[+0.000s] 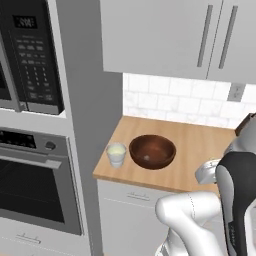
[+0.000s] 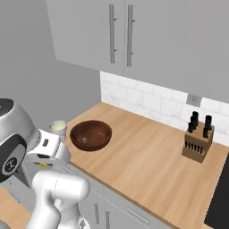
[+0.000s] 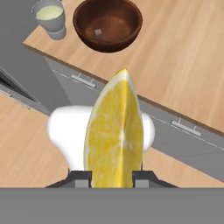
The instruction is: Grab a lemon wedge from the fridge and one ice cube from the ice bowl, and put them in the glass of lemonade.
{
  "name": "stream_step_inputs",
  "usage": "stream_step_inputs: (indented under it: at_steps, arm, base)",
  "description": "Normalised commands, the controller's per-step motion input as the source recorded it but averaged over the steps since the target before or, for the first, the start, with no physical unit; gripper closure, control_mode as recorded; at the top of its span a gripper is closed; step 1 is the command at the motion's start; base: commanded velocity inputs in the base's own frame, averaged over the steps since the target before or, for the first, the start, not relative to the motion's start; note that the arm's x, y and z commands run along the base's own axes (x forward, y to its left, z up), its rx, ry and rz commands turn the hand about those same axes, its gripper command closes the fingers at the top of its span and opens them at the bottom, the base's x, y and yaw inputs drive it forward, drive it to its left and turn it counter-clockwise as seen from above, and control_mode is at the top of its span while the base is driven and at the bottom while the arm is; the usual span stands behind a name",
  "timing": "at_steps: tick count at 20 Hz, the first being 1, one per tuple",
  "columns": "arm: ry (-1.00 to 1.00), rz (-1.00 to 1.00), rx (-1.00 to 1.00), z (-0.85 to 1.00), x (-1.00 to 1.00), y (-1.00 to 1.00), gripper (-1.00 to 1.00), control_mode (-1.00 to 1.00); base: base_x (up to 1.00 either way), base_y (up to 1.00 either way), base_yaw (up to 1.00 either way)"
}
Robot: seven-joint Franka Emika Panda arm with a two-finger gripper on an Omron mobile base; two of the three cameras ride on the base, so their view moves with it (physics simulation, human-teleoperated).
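Observation:
In the hand view, a bright yellow lemon wedge (image 3: 116,135) stands upright between my fingertips, and my gripper (image 3: 113,179) is shut on it. The hand hangs in front of the counter edge, off the wood, above the floor. Ahead on the counter sits the dark-brown ice bowl (image 3: 108,24) (image 1: 152,151) (image 2: 91,134) with one ice cube (image 3: 99,32) showing inside. The glass of lemonade (image 3: 50,15) (image 1: 116,154) (image 2: 58,128) stands just left of the bowl at the counter's left corner. The fridge is out of view.
A knife block (image 2: 198,142) stands at the counter's back right. A tall column with a microwave (image 1: 30,55) and an oven (image 1: 35,185) borders the counter on the left. Grey wall cabinets (image 2: 120,31) hang above. White drawer fronts (image 3: 183,131) run below the counter edge.

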Motion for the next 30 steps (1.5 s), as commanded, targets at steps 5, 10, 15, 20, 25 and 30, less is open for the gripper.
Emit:
stream_step_inputs:
  at_steps: [5,10,15,20,25,30]
  arm:
    - [0.00,0.02,0.00,-0.01,0.03,0.00,1.00,-1.00]
    - [0.00,0.00,0.00,0.00,0.00,0.00,1.00,-1.00]
    - [0.00,0.04,0.00,-0.05,0.02,0.02,1.00,-1.00]
    - [-0.04,0.26,-0.05,0.00,0.17,0.03,1.00,-1.00]
    - [-0.02,0.41,-0.19,0.00,0.10,0.06,1.00,-1.00]
    - [0.00,0.41,-0.30,0.15,0.11,0.04,1.00,-1.00]
  base:
    - [0.14,0.00,0.09]
    - [0.00,0.00,0.00]
    - [0.00,0.00,0.00]
    - [0.00,0.00,0.00]
    - [0.00,0.00,0.00]
    - [0.00,0.00,0.00]
